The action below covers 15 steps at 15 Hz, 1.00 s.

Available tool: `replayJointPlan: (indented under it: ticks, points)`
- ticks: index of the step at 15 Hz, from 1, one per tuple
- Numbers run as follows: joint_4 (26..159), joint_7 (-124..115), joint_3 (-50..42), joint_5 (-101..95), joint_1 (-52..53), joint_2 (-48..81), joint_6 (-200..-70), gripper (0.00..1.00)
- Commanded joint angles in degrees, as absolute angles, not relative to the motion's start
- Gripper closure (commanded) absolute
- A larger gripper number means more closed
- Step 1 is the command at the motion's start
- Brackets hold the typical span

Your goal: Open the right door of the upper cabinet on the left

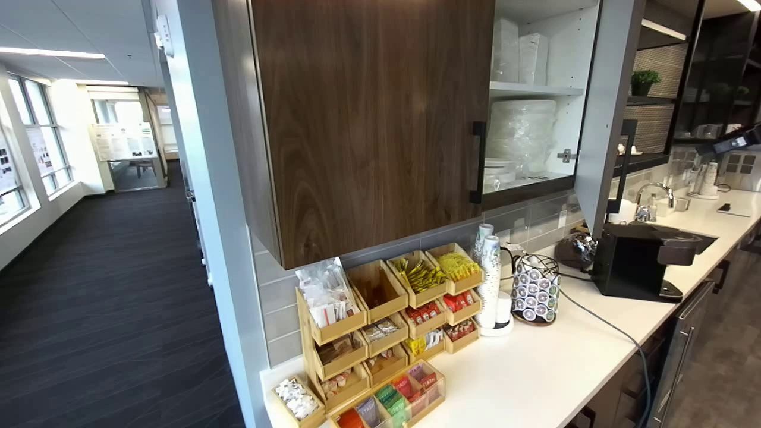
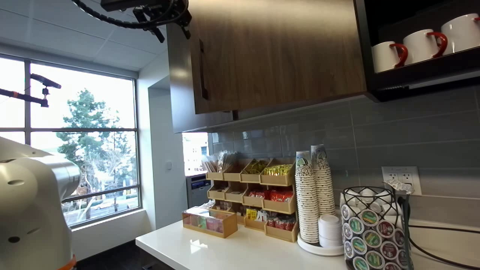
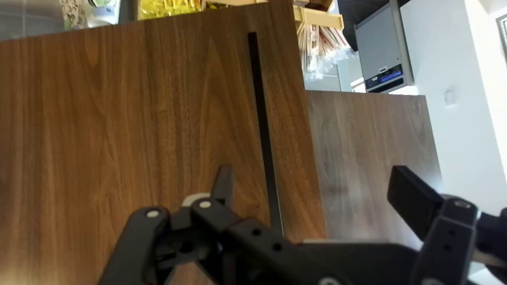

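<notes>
The right door point(image 1: 605, 101) of the upper cabinet point(image 1: 571, 56) stands open, out from the front, with its pale inner face showing in an exterior view. Inside, a white shelf point(image 1: 535, 90) holds a white box point(image 1: 533, 59), and a stack wrapped in clear plastic point(image 1: 523, 131) sits below it. The left door point(image 1: 374, 131) is closed.

The end effector point(image 3: 316, 184) is up by the right door's handle edge, its fingers point(image 3: 414, 200) spread wide. In the wrist view the slim black bar handle point(image 3: 263, 118) runs between them, one finger over the brown panel, the other out past the panel's edge. Depth is hard to judge there, so I cannot tell whether either finger touches the door. The white arm point(image 2: 30, 187) shows at the border of an exterior view.

Below the cabinet, the white surface point(image 1: 505, 374) carries a tiered wooden rack point(image 1: 387, 310) of packets, tall stacks of paper cups point(image 2: 308, 202) just beside it, then coffee pods point(image 1: 535, 291) in a round holder and, farther along, a black coffee machine point(image 1: 624, 261). White mugs point(image 2: 417, 48) with red handles stand in a row on a dark shelf point(image 2: 431, 71) next to the cabinet
</notes>
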State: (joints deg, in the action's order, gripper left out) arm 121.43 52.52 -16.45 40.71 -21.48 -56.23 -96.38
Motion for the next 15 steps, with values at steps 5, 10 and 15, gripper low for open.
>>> replayJointPlan:
  ticks: [5, 10, 15]
  points:
    - [120.7, 36.6, -15.2, 29.5, -15.2, -58.0, -97.5, 0.00]
    - [120.1, 33.6, -16.5, 26.4, -8.9, -58.4, -98.3, 0.00]
    - [120.0, 33.2, -16.8, 26.2, -8.1, -58.5, -98.2, 0.00]
